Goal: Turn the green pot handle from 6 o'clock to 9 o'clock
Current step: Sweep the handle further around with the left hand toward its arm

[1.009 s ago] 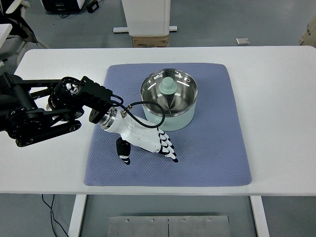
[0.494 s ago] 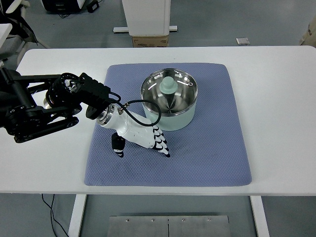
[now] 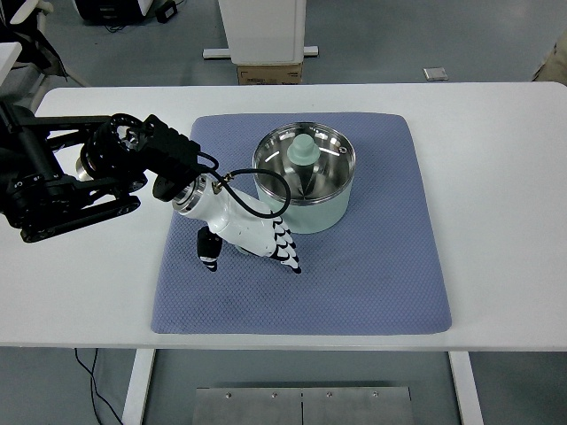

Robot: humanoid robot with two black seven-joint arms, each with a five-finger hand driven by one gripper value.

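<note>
I am reaching my left hand [image 3: 252,237] in from the bench's [image 3: 496,177] left side toward the green pot [image 3: 304,181], which is sitting on the blue mat [image 3: 372,274], a little toward its far half. The step in hand, as I judge it, is the sweep, pushing the handle round toward the left: I am not gripping anything. My fingers [image 3: 286,251] are lying fairly straight and close together, pointing down-right over the mat, holding nothing, with the thumb hanging separately on the near-left side.

The pot's pale green wall is just beyond my knuckles, near or perhaps brushing the back of my hand; I cannot tell whether there is contact. The fingertips are resting just in front of the pot's near-left side. I cannot clearly make out a side handle on the pot from this view; only the green knob [image 3: 301,152] is showing inside the steel bowl.

The next move is calling for me to keep pushing the handle on round toward the left. My right arm is not showing.
</note>
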